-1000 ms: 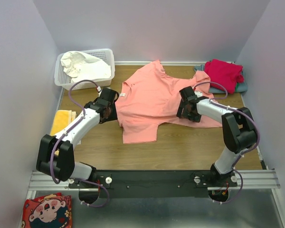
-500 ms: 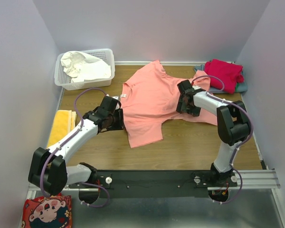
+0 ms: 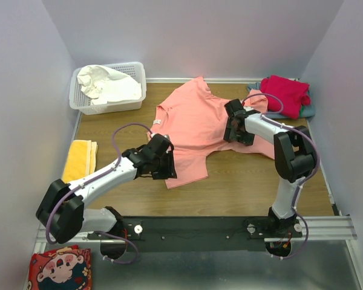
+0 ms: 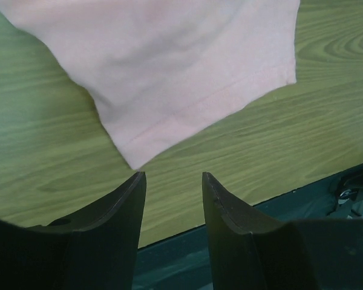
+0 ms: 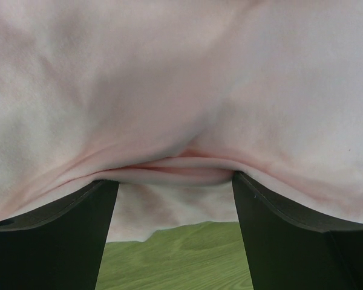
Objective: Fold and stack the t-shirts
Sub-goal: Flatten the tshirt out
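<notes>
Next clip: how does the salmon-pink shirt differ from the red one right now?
The salmon-pink shirt lies spread out mid-table; the red shirt sits in a compact heap in the far right corner. The pink one rests directly on the table, the red one atop a grey-blue shirt. The left pincer and right pincer are at the pink one; neither is near the red. Both are plain-coloured cloth.

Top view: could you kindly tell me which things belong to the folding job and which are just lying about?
Job: salmon-pink t-shirt, crimson-red t-shirt, grey-blue t-shirt, white t-shirt.
Lying about: white lattice basket, yellow cloth, red patterned fabric.
</notes>
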{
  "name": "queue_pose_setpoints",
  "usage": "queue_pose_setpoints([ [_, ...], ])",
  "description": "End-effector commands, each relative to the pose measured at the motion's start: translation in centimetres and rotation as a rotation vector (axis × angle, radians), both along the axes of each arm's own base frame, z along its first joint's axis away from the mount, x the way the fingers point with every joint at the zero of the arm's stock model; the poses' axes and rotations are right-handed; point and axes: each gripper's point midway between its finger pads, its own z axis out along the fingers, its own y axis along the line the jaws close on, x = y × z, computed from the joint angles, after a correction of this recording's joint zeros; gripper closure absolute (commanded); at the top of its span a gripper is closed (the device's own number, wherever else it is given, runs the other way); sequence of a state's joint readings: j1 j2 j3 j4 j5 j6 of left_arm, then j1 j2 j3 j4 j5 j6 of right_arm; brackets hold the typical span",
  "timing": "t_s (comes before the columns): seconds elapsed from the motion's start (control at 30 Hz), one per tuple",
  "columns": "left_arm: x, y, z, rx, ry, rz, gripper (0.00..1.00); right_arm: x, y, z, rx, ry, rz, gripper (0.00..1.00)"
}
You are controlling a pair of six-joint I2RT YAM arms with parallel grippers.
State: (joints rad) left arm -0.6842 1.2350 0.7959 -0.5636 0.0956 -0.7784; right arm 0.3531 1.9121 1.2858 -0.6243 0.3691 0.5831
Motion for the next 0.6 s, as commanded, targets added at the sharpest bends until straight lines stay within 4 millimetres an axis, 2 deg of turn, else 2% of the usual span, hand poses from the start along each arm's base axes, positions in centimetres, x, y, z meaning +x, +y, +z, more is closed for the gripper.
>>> queue_pose_setpoints([
  [0.0,-1.0,-1.1,-1.9,0.031,0.071,0.084,0.49,-1.5,-0.5,-3.1,-0.023,0.116,0.002,0.15],
  [0.07,-1.4,-1.3,-2.6,0.051,0.096,0.098,0.48,-1.2,-0.1,-3.0,-0.009,0.112,0.006,0.15],
  [0.27,-0.9,-0.1,-3.5,0.112,0.091,0.167,0.43,-1.1,0.3,-3.1,0.008,0.110,0.012,0.15],
  [0.57,-1.1,0.4,-5.9,0.178,0.136,0.187,0.43,-1.1,0.4,-2.9,0.014,0.106,0.015,0.15],
])
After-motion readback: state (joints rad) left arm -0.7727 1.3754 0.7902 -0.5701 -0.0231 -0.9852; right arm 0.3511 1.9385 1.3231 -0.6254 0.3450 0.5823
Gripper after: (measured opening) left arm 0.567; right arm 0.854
